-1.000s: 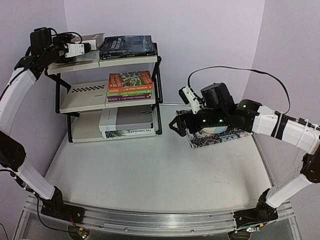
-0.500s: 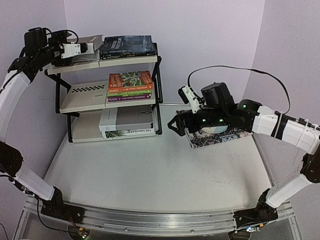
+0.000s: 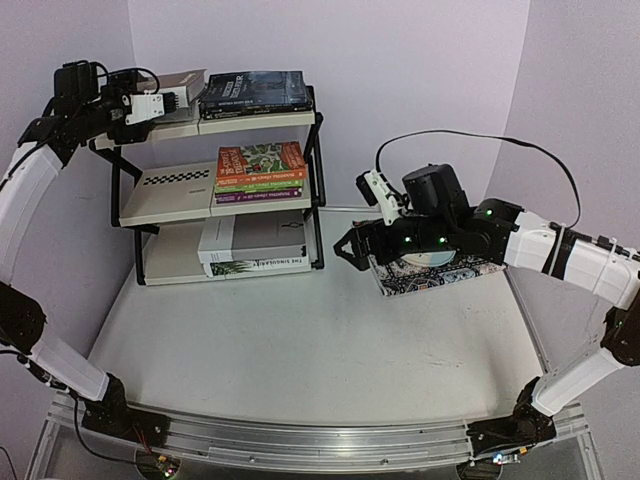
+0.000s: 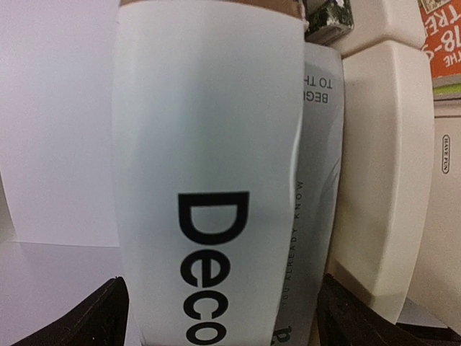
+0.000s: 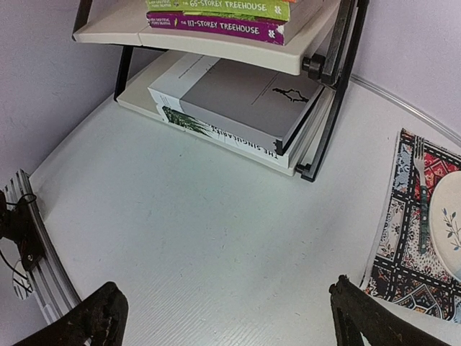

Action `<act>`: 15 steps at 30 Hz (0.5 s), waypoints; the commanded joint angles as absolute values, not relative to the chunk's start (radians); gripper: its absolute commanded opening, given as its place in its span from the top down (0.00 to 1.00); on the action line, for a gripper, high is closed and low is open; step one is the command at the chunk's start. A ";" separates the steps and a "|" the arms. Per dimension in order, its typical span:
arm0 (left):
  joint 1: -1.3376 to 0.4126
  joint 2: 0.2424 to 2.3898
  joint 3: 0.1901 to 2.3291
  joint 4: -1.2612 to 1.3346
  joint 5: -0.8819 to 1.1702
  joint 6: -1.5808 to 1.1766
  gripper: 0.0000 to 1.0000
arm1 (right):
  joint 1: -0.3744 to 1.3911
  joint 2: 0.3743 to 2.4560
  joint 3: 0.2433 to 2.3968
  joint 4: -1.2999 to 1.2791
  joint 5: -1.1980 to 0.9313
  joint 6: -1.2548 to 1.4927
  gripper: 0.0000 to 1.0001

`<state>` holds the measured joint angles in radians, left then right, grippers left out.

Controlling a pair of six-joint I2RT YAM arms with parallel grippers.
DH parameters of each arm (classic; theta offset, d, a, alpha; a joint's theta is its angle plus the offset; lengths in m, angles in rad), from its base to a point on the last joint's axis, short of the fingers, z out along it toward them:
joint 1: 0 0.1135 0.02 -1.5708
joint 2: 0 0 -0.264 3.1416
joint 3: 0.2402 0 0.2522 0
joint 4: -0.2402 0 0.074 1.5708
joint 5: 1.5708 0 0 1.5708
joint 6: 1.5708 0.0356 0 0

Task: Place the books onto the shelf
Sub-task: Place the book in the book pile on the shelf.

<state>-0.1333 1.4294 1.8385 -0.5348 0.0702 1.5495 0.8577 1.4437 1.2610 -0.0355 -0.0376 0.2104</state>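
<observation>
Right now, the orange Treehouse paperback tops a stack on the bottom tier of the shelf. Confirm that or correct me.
Not the bottom tier. The orange Treehouse paperback tops a stack on the middle tier of the shelf, as the top external view shows. The bottom tier holds the grey book instead.

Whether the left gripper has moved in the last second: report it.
Yes. The left gripper has drawn back slightly leftward, away from the dark books on the shelf's top tier.
</observation>
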 commanded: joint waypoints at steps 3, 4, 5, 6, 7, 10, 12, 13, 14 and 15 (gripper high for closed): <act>-0.127 1.331 1.882 -0.523 0.214 1.418 0.04 | 0.851 1.443 1.271 -0.011 -0.050 0.219 0.02; -0.128 1.317 1.875 -0.523 0.227 1.407 0.04 | 0.851 1.445 1.271 -0.009 -0.052 0.219 0.02; -0.128 1.298 1.862 -0.524 0.238 1.391 0.04 | 0.852 1.448 1.271 -0.009 -0.054 0.220 0.02; -0.128 1.285 1.851 -0.525 0.252 1.380 0.03 | 0.852 1.452 1.271 -0.009 -0.055 0.221 0.02; -0.127 1.270 1.837 -0.525 0.265 1.368 0.03 | 0.851 1.455 1.270 -0.009 -0.056 0.221 0.02; -0.128 1.221 1.785 -0.524 0.295 1.340 0.03 | 0.851 1.465 1.273 -0.010 -0.065 0.223 0.02; -0.128 1.193 1.756 -0.524 0.316 1.320 0.03 | 0.851 1.469 1.274 -0.009 -0.071 0.227 0.02; -0.128 1.180 1.746 -0.523 0.333 1.304 0.03 | 0.850 1.470 1.274 -0.009 -0.073 0.228 0.02; -0.127 1.166 1.737 -0.523 0.353 1.288 0.03 | 0.850 1.471 1.275 -0.009 -0.075 0.228 0.02; -0.127 1.153 1.729 -0.521 0.382 1.270 0.03 | 0.849 1.473 1.275 -0.009 -0.077 0.229 0.02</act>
<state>-0.1333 1.1941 1.7653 -0.5335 0.2728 1.3558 0.8568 1.4616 1.2610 -0.0284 -0.0550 0.2143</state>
